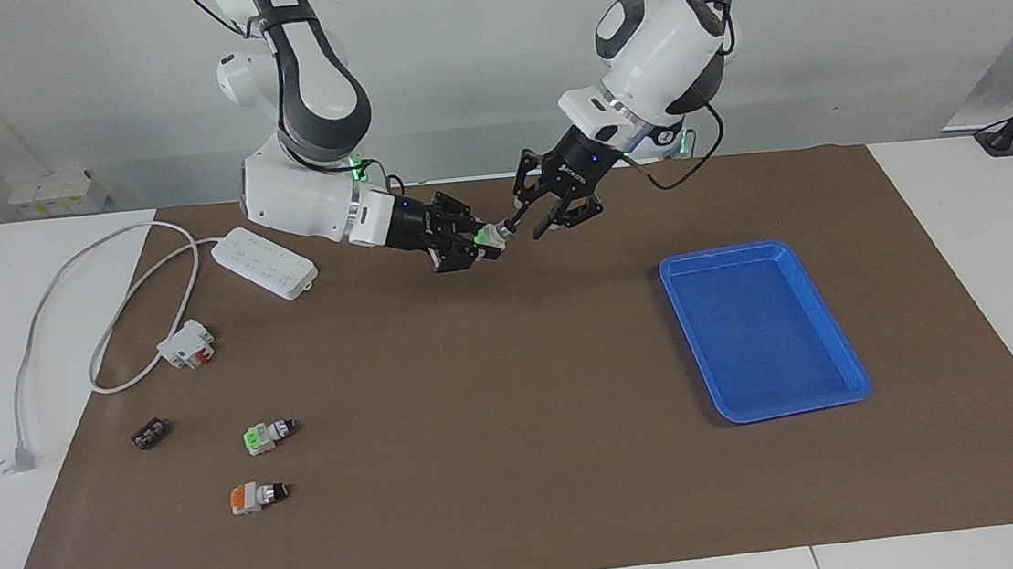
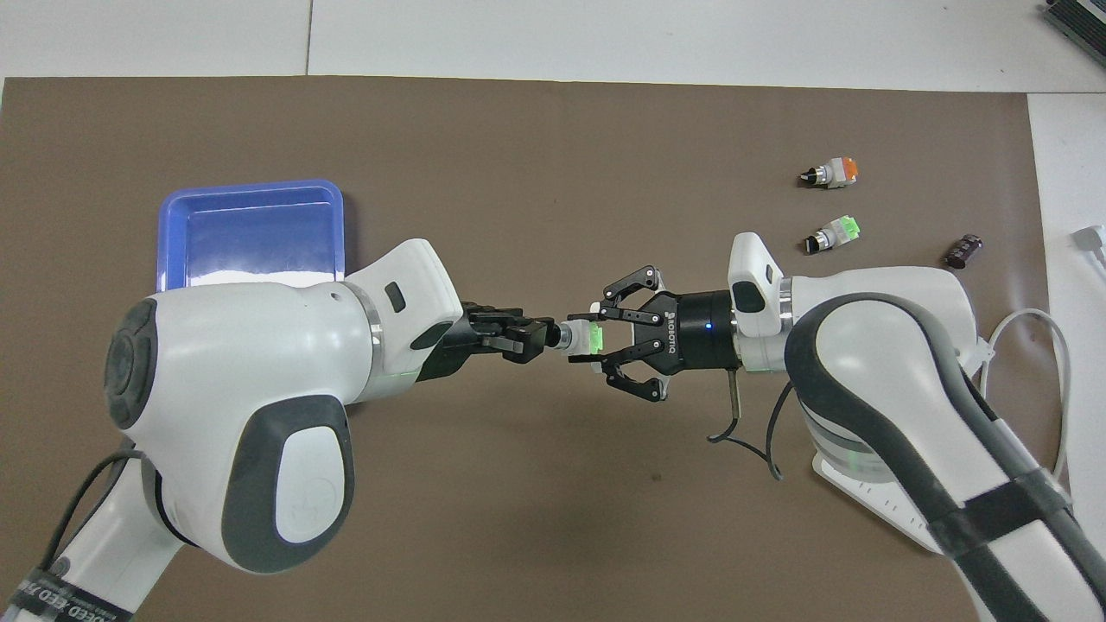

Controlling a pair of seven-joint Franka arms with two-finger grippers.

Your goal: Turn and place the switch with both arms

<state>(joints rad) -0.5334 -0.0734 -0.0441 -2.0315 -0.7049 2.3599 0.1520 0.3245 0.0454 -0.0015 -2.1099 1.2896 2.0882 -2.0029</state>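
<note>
1. Status. My right gripper point(image 1: 478, 248) is pinched on the bright green end of the switch point(image 1: 488, 234). It holds the switch in the air, in the upper centre of the facing view, over the bare brown mat of the desk point(image 1: 522, 466). The switch lies roughly level, with its black knob tip pointing toward my left arm's end of the desk.

2. My left gripper point(image 1: 531, 225) is at the knob tip, and in the overhead view the tip is hidden inside it. I cannot tell from either view whether this gripper has clamped on the knob.

3. Step in hand, as I judge it: turning the knob while the body is held fixed.
- Line the left wrist's axis up with the switch's long axis. An offset would likely lever the switch out of my right gripper.
- Seat the left gripper on the knob only, clear of the white-grey body.
- Hold the right gripper rigid and turn with the left wrist alone.
- Do not push or pull along the axis. The grip on the green block is short and could slip.

4. Placing is not yet done. The blue tray point(image 1: 724, 253), at mid-height toward my left arm's end, holds nothing.

5. Leave the second green switch point(image 1: 265, 434) and the orange-ended switch point(image 1: 255, 496), both low in the frame, where they lie.
</note>
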